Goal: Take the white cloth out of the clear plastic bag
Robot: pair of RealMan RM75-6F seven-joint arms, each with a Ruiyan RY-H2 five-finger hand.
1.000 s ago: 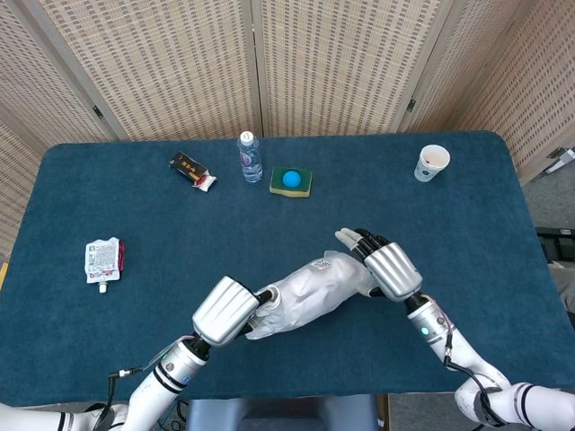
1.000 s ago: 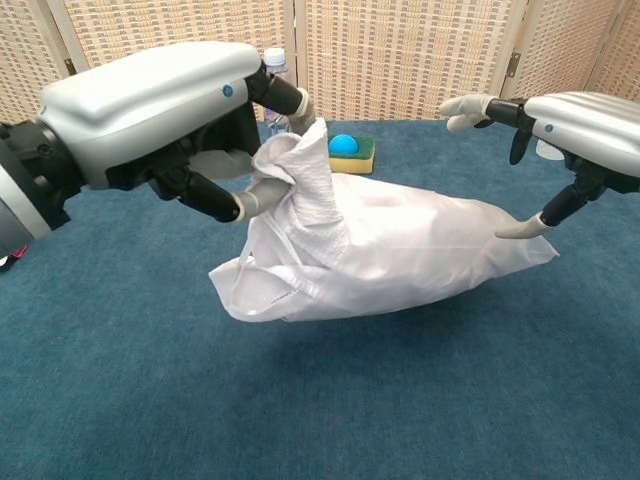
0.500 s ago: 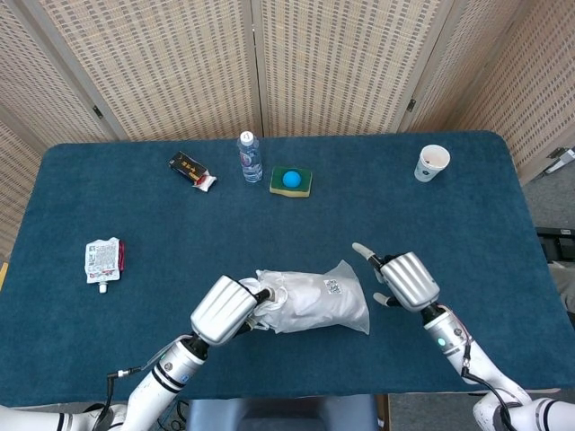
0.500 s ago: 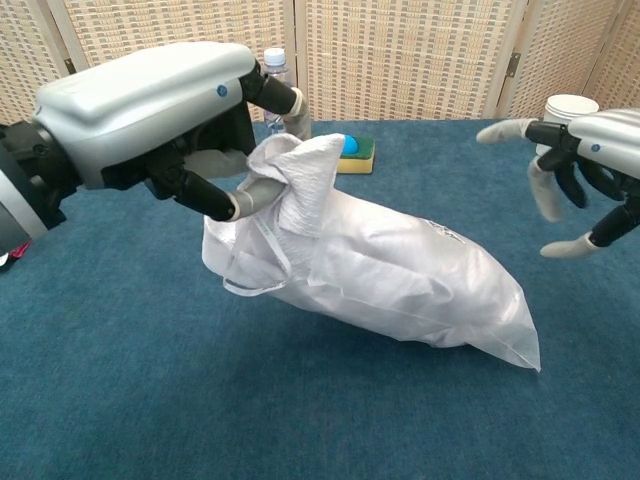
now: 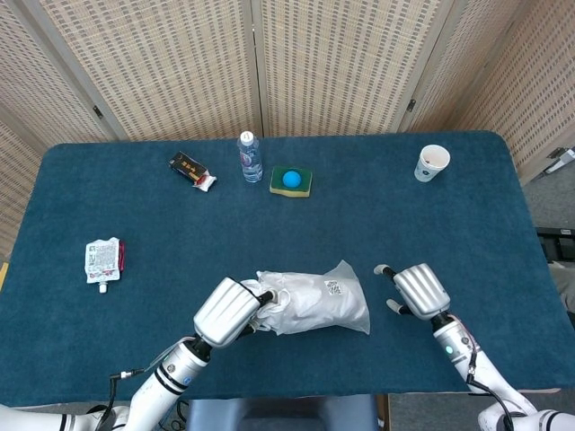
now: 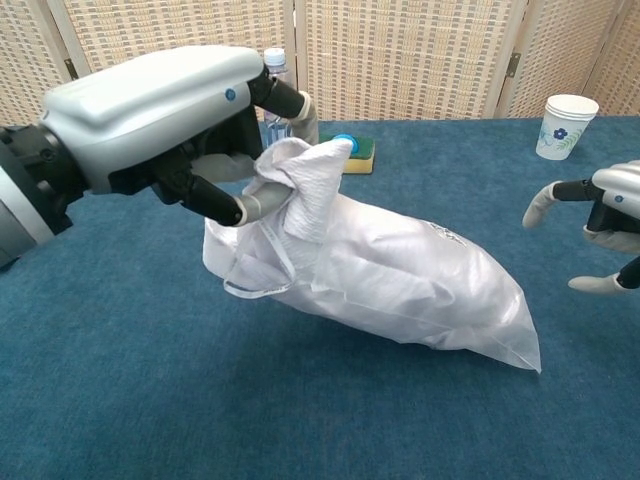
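Table (image 5: pixel 135 189) – blue cloth top, holds everything. Clear plastic bag (image 5: pixel 319 303) lies on it front centre, closed far end flat on the table, mouth end lifted toward the left hand (image 5: pixel 227 311). A second ago the right hand (image 5: pixel 420 290) had the far end pinched and the bag hung between both hands; half a second ago that end was already dropped, and now the right hand has pulled back further to the right, well apart from the bag, fingers spread, holding nothing.

White cloth (image 6: pixel 305 185) is still mostly inside the bag – one bunched corner sticks out of the mouth, and the left hand pinches that corner between thumb and fingers, same clamp as before. Bag rim loop hangs loose just below the grip in the chest view.

Judgement: with the far end let go, nothing anchors the bag, so pulling the cloth may drag the bag along; the right hand likely needs to pin or re-grip the bag body before extraction. Task early, cloth barely out.

Back row, untouched: paper cup (image 5: pixel 432 162) far right, sponge (image 5: pixel 291 180) with blue ball, water bottle (image 5: pixel 250 156), snack pack (image 5: pixel 192 170); pouch (image 5: pixel 103 259) far left.
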